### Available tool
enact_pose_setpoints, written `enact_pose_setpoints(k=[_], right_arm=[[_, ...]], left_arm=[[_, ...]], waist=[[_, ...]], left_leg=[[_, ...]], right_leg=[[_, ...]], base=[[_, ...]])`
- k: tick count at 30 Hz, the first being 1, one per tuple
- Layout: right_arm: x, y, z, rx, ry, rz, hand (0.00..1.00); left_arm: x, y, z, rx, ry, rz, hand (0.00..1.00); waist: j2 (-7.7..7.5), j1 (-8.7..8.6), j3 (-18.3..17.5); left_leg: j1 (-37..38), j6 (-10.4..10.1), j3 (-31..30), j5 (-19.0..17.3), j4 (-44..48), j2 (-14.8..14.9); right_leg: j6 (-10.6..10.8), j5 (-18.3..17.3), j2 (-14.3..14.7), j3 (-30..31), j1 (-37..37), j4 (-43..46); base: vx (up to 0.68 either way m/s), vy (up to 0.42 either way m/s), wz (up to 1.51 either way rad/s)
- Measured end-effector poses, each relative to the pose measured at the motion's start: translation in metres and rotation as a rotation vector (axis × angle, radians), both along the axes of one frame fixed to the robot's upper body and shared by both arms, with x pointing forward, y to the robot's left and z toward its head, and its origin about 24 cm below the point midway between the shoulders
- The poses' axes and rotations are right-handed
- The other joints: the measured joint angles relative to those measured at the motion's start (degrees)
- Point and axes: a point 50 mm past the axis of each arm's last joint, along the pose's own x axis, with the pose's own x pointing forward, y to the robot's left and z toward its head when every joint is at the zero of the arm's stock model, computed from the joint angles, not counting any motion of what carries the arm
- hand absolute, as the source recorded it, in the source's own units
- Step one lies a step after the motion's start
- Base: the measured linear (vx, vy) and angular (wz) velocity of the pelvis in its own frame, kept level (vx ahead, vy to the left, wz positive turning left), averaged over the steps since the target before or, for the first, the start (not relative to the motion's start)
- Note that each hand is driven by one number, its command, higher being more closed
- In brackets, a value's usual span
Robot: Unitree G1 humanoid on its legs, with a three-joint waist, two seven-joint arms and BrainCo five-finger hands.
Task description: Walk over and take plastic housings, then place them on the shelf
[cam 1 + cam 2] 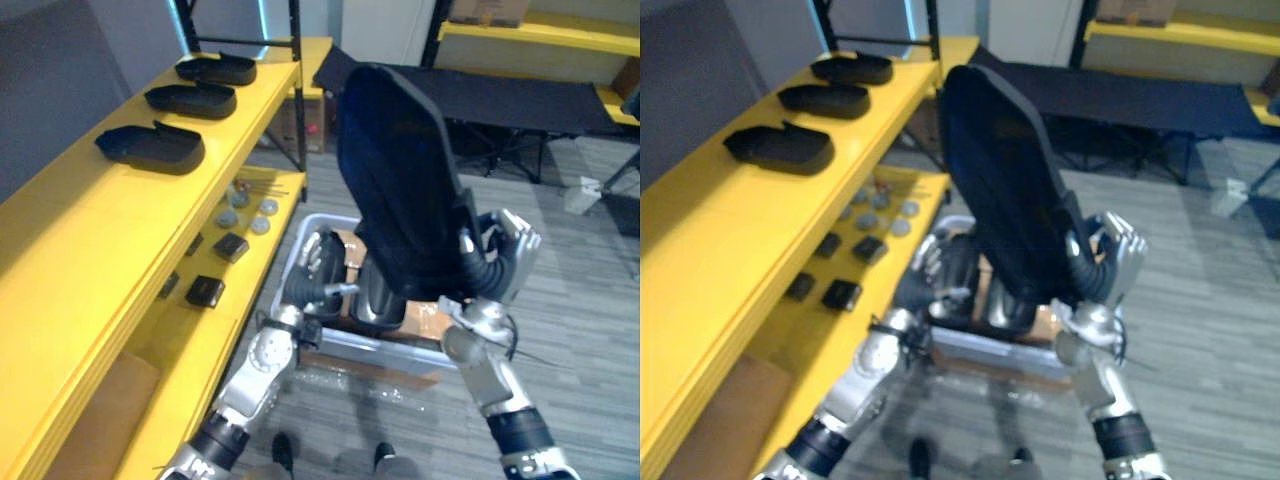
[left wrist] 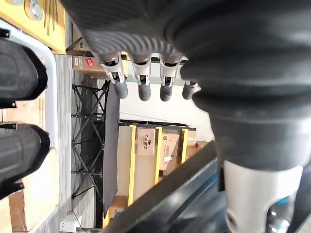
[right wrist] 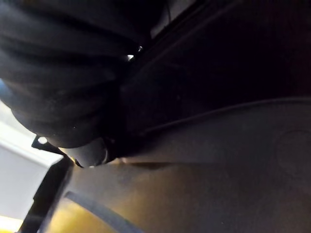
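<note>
Counted 3 black oblong plastic housings (image 1: pixel 190 98) already lying in a row on the top board of the yellow shelf (image 1: pixel 120 230); judged the task partly done. Saw a 4th, a black curved plastic housing (image 1: pixel 400 190), held upright in the air by the right hand, beside the shelf and not yet on it. Found the left hand (image 1: pixel 318 262) at its lower left side, fingers (image 2: pixel 144 90) straight and wide, holding nothing. Found the right hand (image 1: pixel 512 255) at the opposite edge, clasping it. Left to do, by this reading: bring it over the free board, set it down, then fetch more.

Below, noted a pale grey plastic crate (image 1: pixel 370 345) with at least 2 more black housings (image 2: pixel 22 145) inside. Noted small black boxes (image 1: pixel 205 290) and silver discs (image 1: pixel 245 215) on the lower board.
</note>
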Motion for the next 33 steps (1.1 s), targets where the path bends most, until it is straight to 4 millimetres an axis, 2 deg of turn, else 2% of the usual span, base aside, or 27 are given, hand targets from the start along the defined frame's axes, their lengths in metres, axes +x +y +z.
enact_pose_setpoints(k=[10,17,27,28,33], right_arm=[[-0.004,0.018,-0.013,-0.004,0.01,0.072,1.0],[-0.007,0.034,-0.028,0.002,0.074,0.146,1.0],[-0.022,0.052,-0.053,0.027,0.201,0.231,1.0],[-0.024,0.052,-0.056,0.043,0.212,0.23,1.0],[-0.031,0.055,-0.065,0.057,0.252,0.233,1.0]], left_arm=[[-0.004,-0.012,-0.014,0.001,0.065,-0.068,0.0],[-0.008,-0.016,-0.03,-0.076,0.177,-0.146,0.0],[-0.021,-0.014,-0.05,-0.322,0.371,-0.157,0.0],[-0.022,-0.013,-0.052,-0.341,0.385,-0.153,1.0],[-0.025,-0.012,-0.054,-0.432,0.402,-0.134,1.0]], waist=[[-0.07,0.03,-0.06],[-0.21,0.1,-0.17],[-0.89,0.14,-1.23],[-0.89,0.15,-1.23],[-0.93,0.15,-1.26]], left_leg=[[0.02,-0.06,-1.04,0.38,0.01,-0.01],[0.0,-0.1,-1.27,0.52,-0.01,0.09],[-0.1,-0.13,-1.47,0.52,-0.05,0.1],[-0.11,-0.13,-1.49,0.52,-0.05,0.09],[-0.14,-0.15,-1.52,0.53,-0.06,0.1]], right_leg=[[0.58,0.4,0.06,-0.66,0.53,-0.1],[0.52,0.36,0.13,-0.87,0.58,-0.08],[0.33,0.24,0.13,-1.25,0.61,-0.33],[0.34,0.23,0.12,-1.28,0.63,-0.33],[0.35,0.22,0.1,-1.33,0.62,-0.39]], base=[[-0.01,0.005,0.04],[0.0,0.0,0.0],[0.0,0.0,0.0],[0.0,0.0,0.0],[0.0,0.0,0.0]])
